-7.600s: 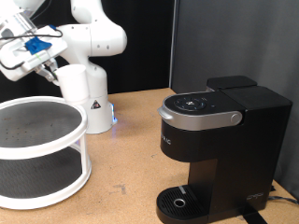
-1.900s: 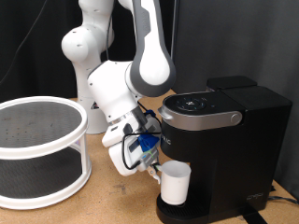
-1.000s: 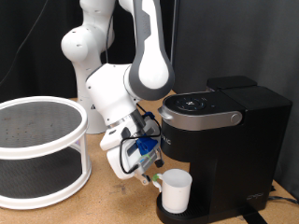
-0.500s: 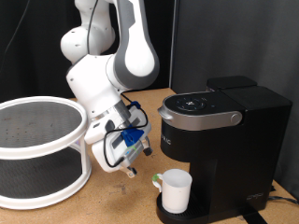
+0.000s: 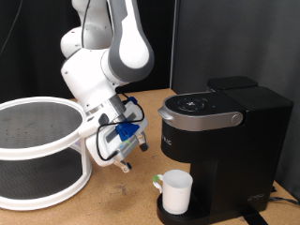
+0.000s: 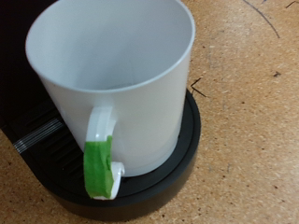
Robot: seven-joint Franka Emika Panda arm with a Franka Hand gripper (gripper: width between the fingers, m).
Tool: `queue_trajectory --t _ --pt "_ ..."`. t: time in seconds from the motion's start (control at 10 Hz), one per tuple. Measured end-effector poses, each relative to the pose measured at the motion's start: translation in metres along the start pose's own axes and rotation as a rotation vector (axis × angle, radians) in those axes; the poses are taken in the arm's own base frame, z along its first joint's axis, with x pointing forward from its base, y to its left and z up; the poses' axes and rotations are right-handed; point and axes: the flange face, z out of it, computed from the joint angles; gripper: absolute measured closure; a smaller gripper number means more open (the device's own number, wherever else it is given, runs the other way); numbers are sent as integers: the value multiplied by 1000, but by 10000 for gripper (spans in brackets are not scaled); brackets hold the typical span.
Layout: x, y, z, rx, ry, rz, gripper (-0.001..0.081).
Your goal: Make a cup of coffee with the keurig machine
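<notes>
The white cup stands upright on the round drip tray at the foot of the black keurig machine. The machine's silver-grey lid is down. My gripper hangs a short way to the exterior view's left of the cup, above the table. It is empty, with its fingers apart. In the wrist view the cup fills the picture on the drip tray. Its handle has a green strip and faces the camera. The cup is empty inside. My fingers do not show in the wrist view.
A white two-tier round shelf stands at the exterior view's left. The arm's white base is behind it. The wooden table lies between shelf and machine. A cable runs at the machine's lower right.
My gripper held the cup at the drip tray, let it go, then drew back to the exterior view's left and slightly up. The cup stays on the tray.
</notes>
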Motion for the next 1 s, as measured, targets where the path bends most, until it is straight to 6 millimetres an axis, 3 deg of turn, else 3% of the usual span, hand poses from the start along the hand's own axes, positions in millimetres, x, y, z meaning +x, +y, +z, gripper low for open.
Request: queue_trajectory --t 0.7,1.0 --pt "23 -15 -75 214 129 72 6" --pt "28 -23 -78 225 143 42 6"
